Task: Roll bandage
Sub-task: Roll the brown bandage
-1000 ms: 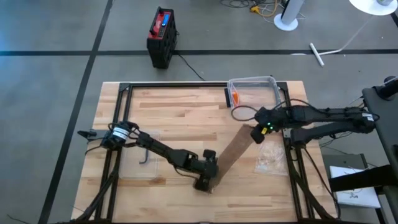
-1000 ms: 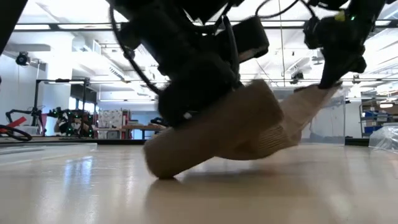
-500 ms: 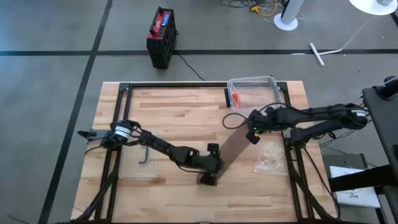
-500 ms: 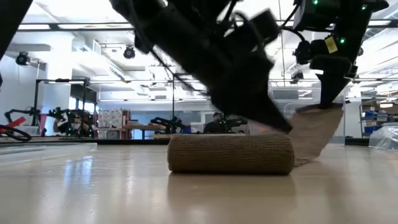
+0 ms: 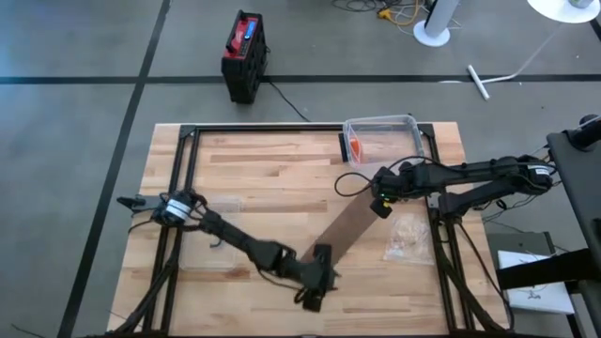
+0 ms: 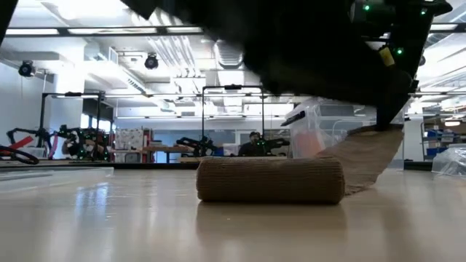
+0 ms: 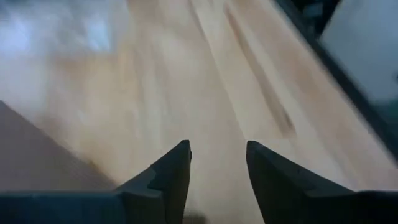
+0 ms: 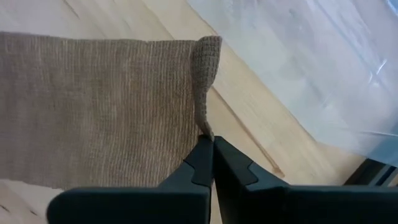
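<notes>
**Tan bandage lying partly rolled on a wooden table between two robot arms**

From above, we are looking at a light wooden table (image 5: 272,164) filling the middle of the scene, with a black frame running along its edges. Taking the table as a clock face, with twelve o'clock at the far edge, the left arm (image 5: 235,239) is reaching from nine o'clock towards six o'clock, and the right arm (image 5: 470,174) is reaching in from three o'clock towards the centre.

A clear plastic box (image 5: 380,136) is sitting at about one o'clock by the far edge. A crumpled clear plastic bag (image 5: 406,235) is lying at about four o'clock.

The bandage (image 5: 343,230) is stretching as a flat tan strip from just right of centre down towards six o'clock. At table height we are seeing its near end wound into a thick roll (image 6: 271,180) that is resting on the wood, with the loose strip rising from it to the right gripper.

The left gripper (image 5: 315,293) is hovering at six o'clock, just beside the rolled end. In its wrist view its two fingers (image 7: 171,177) are standing apart with only bare wood between them.

The right gripper (image 5: 379,205) is sitting at the strip's far end, just right of centre. Its fingers (image 8: 199,158) are pressing together, pinching one corner of the bandage, which is puckering upward above them.
</notes>
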Robot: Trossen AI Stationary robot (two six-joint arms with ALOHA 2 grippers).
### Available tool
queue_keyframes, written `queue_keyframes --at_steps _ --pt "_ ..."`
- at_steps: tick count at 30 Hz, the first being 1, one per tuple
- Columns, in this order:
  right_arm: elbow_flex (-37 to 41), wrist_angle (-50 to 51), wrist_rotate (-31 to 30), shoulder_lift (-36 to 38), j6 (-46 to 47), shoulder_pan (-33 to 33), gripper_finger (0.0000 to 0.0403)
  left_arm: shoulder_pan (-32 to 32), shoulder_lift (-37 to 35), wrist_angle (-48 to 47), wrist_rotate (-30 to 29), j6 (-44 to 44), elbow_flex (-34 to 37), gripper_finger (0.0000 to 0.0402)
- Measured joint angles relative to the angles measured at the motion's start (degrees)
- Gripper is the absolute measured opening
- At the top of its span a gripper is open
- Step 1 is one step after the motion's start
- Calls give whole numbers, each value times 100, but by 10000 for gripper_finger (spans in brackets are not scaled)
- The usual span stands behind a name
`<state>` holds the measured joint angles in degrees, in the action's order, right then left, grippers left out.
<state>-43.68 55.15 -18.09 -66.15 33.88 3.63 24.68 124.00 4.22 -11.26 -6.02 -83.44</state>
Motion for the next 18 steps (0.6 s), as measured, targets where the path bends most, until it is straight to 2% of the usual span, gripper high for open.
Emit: queue_keyframes --at_steps 7,13,18 --pt "0 -37 5 2 615 -196 0 81 217 -749 -397 -598 -4 112" --pt "0 -136 77 -4 1187 -586 0 434 -99 -1847 -405 -984 22 86" --pt "7 -645 482 -103 1666 -1064 0 806 -414 -3052 -368 -1000 42 79"
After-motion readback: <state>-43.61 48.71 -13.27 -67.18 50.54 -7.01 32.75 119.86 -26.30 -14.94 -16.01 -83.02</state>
